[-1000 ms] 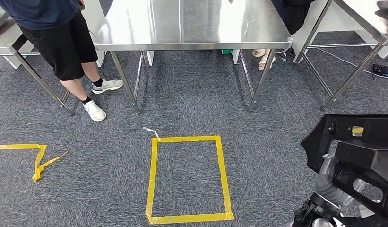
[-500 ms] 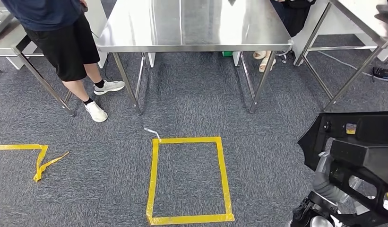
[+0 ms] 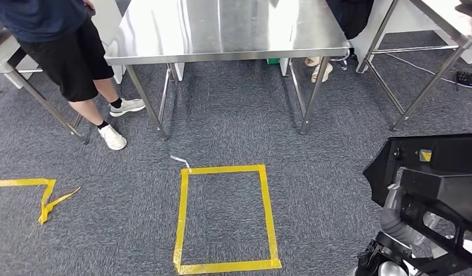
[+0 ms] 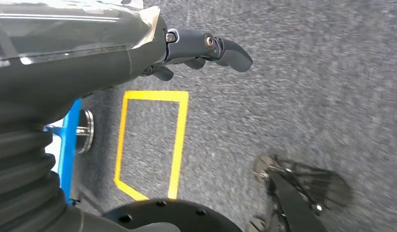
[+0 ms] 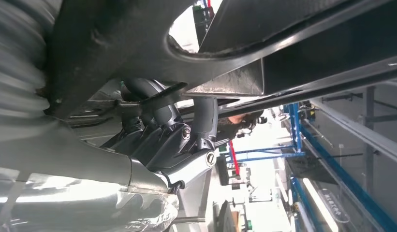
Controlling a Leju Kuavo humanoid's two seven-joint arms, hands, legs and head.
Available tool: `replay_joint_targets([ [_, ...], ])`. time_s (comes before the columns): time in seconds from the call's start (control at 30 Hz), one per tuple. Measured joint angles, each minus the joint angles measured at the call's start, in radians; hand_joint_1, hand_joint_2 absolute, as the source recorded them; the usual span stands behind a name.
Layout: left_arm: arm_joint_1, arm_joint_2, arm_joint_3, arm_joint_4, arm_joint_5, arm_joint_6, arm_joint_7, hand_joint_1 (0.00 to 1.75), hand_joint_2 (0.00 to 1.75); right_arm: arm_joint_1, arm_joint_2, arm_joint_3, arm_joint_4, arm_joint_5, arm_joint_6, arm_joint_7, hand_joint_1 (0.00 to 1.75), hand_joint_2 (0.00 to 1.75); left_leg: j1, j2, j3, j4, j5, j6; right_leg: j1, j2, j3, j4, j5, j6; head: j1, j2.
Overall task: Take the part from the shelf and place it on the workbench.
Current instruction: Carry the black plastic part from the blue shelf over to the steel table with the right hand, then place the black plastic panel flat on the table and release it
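A large black moulded part (image 3: pixel 440 178) with openings, yellow floor tape showing through one, hangs at the lower right of the head view. My right hand (image 3: pixel 397 218) grips it from below. In the right wrist view the fingers (image 5: pixel 186 140) wrap a bar of the black part (image 5: pixel 293 53). The steel workbench (image 3: pixel 222 29) stands ahead across the carpet, its top bare. My left hand (image 4: pixel 206 46) hangs over the carpet and holds nothing, its fingers loosely extended.
A person in black shorts and white shoes (image 3: pixel 66 63) stands by the workbench's left corner. Another person's feet (image 3: pixel 317 68) show behind it. A second steel table (image 3: pixel 446 17) stands at the right. A yellow tape rectangle (image 3: pixel 225 218) marks the floor ahead, loose tape (image 3: pixel 43 198) at left.
The whole view has shifted a little as the camera moved; the workbench and tape rectangle sit slightly further left. The black part stays in my right hand.
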Motion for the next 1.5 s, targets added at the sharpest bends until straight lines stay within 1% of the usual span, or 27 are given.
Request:
replay_joint_targets([
  [0.1, -0.001, 0.002, 0.002, 0.0, 0.001, 0.0, 0.0, 0.0, 1.75, 0.0, 0.001, 0.0, 0.0, 0.002, 0.0, 0.0, 1.75, 1.75, 0.0, -0.005, -0.129, 0.194, -0.059, -0.004, 0.01, 0.002, 0.015, 0.0, -0.016, -0.021, -0.005, 0.0],
  [0.13, 0.0, 0.002, 0.003, 0.0, 0.002, 0.0, 0.0, 0.0, 1.75, 0.001, 0.001, 0.0, 0.0, 0.002, 0.001, 0.001, 1.75, 1.75, -0.001, -0.005, -0.165, 0.233, -0.07, -0.001, 0.015, 0.004, 0.022, 0.0, -0.023, -0.027, -0.005, 0.0],
  [0.2, 0.003, 0.003, 0.004, 0.0, 0.003, 0.0, 0.001, 0.0, 1.75, 0.001, 0.001, 0.001, 0.0, 0.003, 0.004, 0.003, 1.75, 1.75, -0.007, -0.007, -0.184, 0.205, -0.036, 0.015, 0.024, 0.01, 0.041, -0.001, -0.038, -0.033, -0.005, 0.0],
  [0.27, 0.003, 0.006, 0.006, 0.0, 0.005, 0.0, 0.0, 0.0, 1.75, 0.0, 0.002, 0.001, 0.0, 0.004, 0.006, 0.005, 1.75, 1.75, -0.023, -0.014, -0.147, 0.08, 0.051, 0.045, 0.029, 0.013, 0.062, -0.003, -0.055, -0.034, -0.005, 0.0],
  [0.3, 0.003, 0.008, 0.006, 0.0, 0.006, 0.0, -0.001, 0.0, 1.75, -0.001, 0.003, 0.001, 0.0, 0.005, 0.007, 0.006, 1.75, 1.75, -0.031, -0.019, -0.128, 0.028, 0.077, 0.058, 0.031, 0.015, 0.069, -0.006, -0.064, -0.031, -0.002, 0.0],
  [0.37, 0.002, 0.012, 0.007, 0.0, 0.007, 0.001, -0.002, 0.0, 1.75, -0.003, 0.004, 0.002, 0.001, 0.005, 0.008, 0.007, 1.75, 1.75, -0.045, -0.028, -0.102, -0.025, 0.091, 0.074, 0.032, 0.019, 0.083, -0.011, -0.073, -0.02, -0.001, 0.0],
  [0.47, 0.003, 0.011, 0.007, 0.0, 0.006, -0.001, -0.005, 0.0, 1.75, -0.003, 0.005, 0.002, 0.001, 0.006, 0.009, 0.007, 1.75, 1.75, -0.043, -0.028, -0.056, -0.059, 0.081, 0.08, 0.033, 0.017, 0.099, 0.014, -0.064, 0.0, -0.001, 0.0],
  [0.53, 0.001, 0.011, 0.007, 0.0, 0.003, -0.004, -0.008, 0.0, 1.75, -0.005, 0.004, 0.002, 0.001, 0.008, 0.009, 0.007, 1.75, 1.75, -0.038, -0.027, -0.027, -0.066, 0.072, 0.083, 0.03, 0.014, 0.051, 0.095, -0.077, 0.004, 0.002, 0.0],
  [0.6, 0.0, 0.011, 0.006, 0.0, 0.0, -0.006, -0.009, 0.0, 1.75, -0.003, 0.004, 0.002, 0.001, 0.008, 0.008, 0.006, 1.75, 1.75, -0.037, -0.027, -0.012, -0.066, 0.056, 0.083, 0.026, 0.012, -0.034, 0.209, -0.116, 0.0, 0.005, 0.0],
  [0.67, 0.003, 0.011, 0.006, 0.0, -0.002, -0.008, -0.009, 0.0, 1.75, 0.005, 0.003, 0.001, 0.001, 0.01, 0.007, 0.007, 1.75, 1.75, -0.036, -0.028, 0.011, -0.066, 0.034, 0.08, 0.021, 0.011, -0.098, 0.248, -0.149, 0.0, 0.005, 0.0],
  [0.7, 0.005, 0.011, 0.006, 0.0, -0.002, -0.009, -0.009, 0.0, 1.75, 0.008, 0.003, 0.0, 0.001, 0.012, 0.006, 0.007, 1.75, 1.75, -0.035, -0.028, 0.027, -0.066, 0.021, 0.077, 0.017, 0.011, -0.108, 0.223, -0.143, 0.008, 0.005, 0.0],
  [0.73, 0.007, 0.011, 0.006, 0.0, -0.003, -0.011, -0.009, 0.0, 1.75, 0.012, 0.002, 0.0, 0.001, 0.014, 0.006, 0.007, 1.75, 1.75, -0.033, -0.028, 0.044, -0.065, 0.007, 0.073, 0.013, 0.009, -0.106, 0.171, -0.115, 0.025, 0.006, 0.0],
  [0.77, 0.008, 0.012, 0.006, 0.0, -0.003, -0.013, -0.01, 0.0, 1.75, 0.016, 0.002, -0.001, 0.001, 0.017, 0.006, 0.007, 1.75, 1.75, -0.033, -0.028, 0.059, -0.065, -0.007, 0.068, 0.008, 0.003, -0.098, 0.113, -0.062, 0.046, 0.007, 0.0],
  [0.8, 0.008, 0.013, 0.006, 0.0, -0.004, -0.015, -0.01, 0.0, 1.75, 0.02, 0.002, -0.001, 0.001, 0.019, 0.006, 0.007, 1.75, 1.75, -0.033, -0.028, 0.073, -0.064, -0.022, 0.063, 0.006, -0.004, -0.091, 0.065, -0.017, 0.057, 0.007, 0.0],
  [0.83, 0.007, 0.014, 0.006, 0.0, -0.004, -0.016, -0.01, 0.0, 1.75, 0.024, 0.002, -0.001, 0.0, 0.02, 0.006, 0.008, 1.75, 1.75, -0.034, -0.027, 0.082, -0.062, -0.035, 0.057, 0.008, -0.008, -0.082, 0.034, 0.018, 0.056, 0.007, 0.0],
  [0.87, 0.006, 0.015, 0.006, 0.0, -0.005, -0.017, -0.011, 0.0, 1.75, 0.026, 0.002, -0.001, -0.001, 0.021, 0.006, 0.009, 1.75, 1.75, -0.035, -0.026, 0.09, -0.061, -0.046, 0.05, 0.01, -0.011, -0.076, 0.021, 0.038, 0.043, 0.006, 0.0],
  [0.9, 0.005, 0.015, 0.006, 0.0, -0.006, -0.017, -0.011, 0.0, 1.75, 0.026, 0.002, -0.001, -0.003, 0.021, 0.006, 0.01, 1.75, 1.75, -0.035, -0.024, 0.096, -0.057, -0.051, 0.046, 0.013, -0.008, -0.07, 0.019, 0.033, 0.023, 0.005, 0.0],
  [0.97, 0.001, 0.015, 0.006, 0.0, -0.007, -0.016, -0.012, 0.0, 1.75, 0.023, 0.003, -0.003, -0.01, 0.023, 0.009, 0.011, 1.75, 1.75, -0.032, -0.02, 0.083, -0.02, -0.045, 0.037, 0.011, 0.0, -0.05, 0.016, 0.024, -0.005, 0.002, 0.0],
  [1.03, -0.002, 0.015, 0.006, 0.0, -0.009, -0.016, -0.012, 0.0, 1.75, 0.017, 0.003, -0.004, -0.014, 0.025, 0.012, 0.011, 1.75, 1.75, -0.027, -0.018, 0.02, 0.083, -0.038, 0.028, 0.008, 0.002, -0.024, 0.012, 0.008, -0.024, -0.001, 0.0],
  [1.1, -0.002, 0.014, 0.006, 0.0, -0.011, -0.016, -0.012, 0.0, 1.75, 0.014, 0.005, -0.005, -0.015, 0.026, 0.015, 0.013, 1.75, 1.75, -0.023, -0.017, -0.075, 0.2, -0.072, 0.017, 0.01, 0.003, 0.0, 0.011, -0.014, -0.034, -0.002, 0.0],
  [1.17, 0.001, 0.014, 0.006, 0.0, -0.011, -0.016, -0.012, 0.0, 1.75, 0.013, 0.007, -0.005, -0.015, 0.027, 0.016, 0.014, 1.75, 1.75, -0.021, -0.016, -0.149, 0.243, -0.118, 0.013, 0.012, 0.007, 0.027, 0.01, -0.038, -0.035, -0.002, 0.0],
  [1.2, 0.002, 0.014, 0.006, 0.0, -0.011, -0.016, -0.012, 0.0, 1.75, 0.013, 0.007, -0.005, -0.015, 0.028, 0.017, 0.015, 1.75, 1.75, -0.021, -0.016, -0.165, 0.224, -0.118, 0.016, 0.013, 0.009, 0.043, 0.01, -0.051, -0.035, -0.002, 0.0],
  [1.23, 0.003, 0.015, 0.006, 0.0, -0.012, -0.016, -0.012, 0.0, 1.75, 0.012, 0.007, -0.005, -0.015, 0.029, 0.017, 0.016, 1.75, 1.75, -0.022, -0.016, -0.169, 0.181, -0.091, 0.022, 0.014, 0.011, 0.06, 0.01, -0.065, -0.034, -0.002, 0.0],
  [1.3, 0.004, 0.017, 0.006, 0.0, -0.012, -0.016, -0.012, 0.0, 1.75, 0.012, 0.008, -0.005, -0.015, 0.03, 0.018, 0.017, 1.75, 1.75, -0.03, -0.02, -0.156, 0.067, 0.026, 0.043, 0.017, 0.013, 0.088, 0.008, -0.092, -0.03, -0.002, 0.0],
  [1.37, 0.006, 0.021, 0.006, 0.0, -0.012, -0.015, -0.012, 0.0, 1.75, 0.01, 0.01, -0.005, -0.014, 0.031, 0.02, 0.019, 1.75, 1.75, -0.04, -0.031, -0.139, 0.006, 0.105, 0.059, 0.019, 0.018, 0.108, 0.001, -0.113, -0.02, -0.003, 0.0],
  [1.43, 0.005, 0.02, 0.006, 0.0, -0.012, -0.014, -0.011, 0.0, 1.75, 0.007, 0.011, -0.004, -0.015, 0.034, 0.022, 0.022, 1.75, 1.75, -0.044, -0.036, -0.116, -0.012, 0.104, 0.066, 0.021, 0.021, 0.128, -0.002, -0.113, -0.002, -0.005, 0.0],
  [1.5, 0.003, 0.019, 0.006, 0.0, -0.011, -0.012, -0.011, 0.0, 1.75, 0.0, 0.012, -0.004, -0.015, 0.037, 0.026, 0.025, 1.75, 1.75, -0.041, -0.034, -0.083, -0.034, 0.098, 0.073, 0.02, 0.016, 0.116, 0.042, -0.098, 0.012, -0.006, 0.0],
])
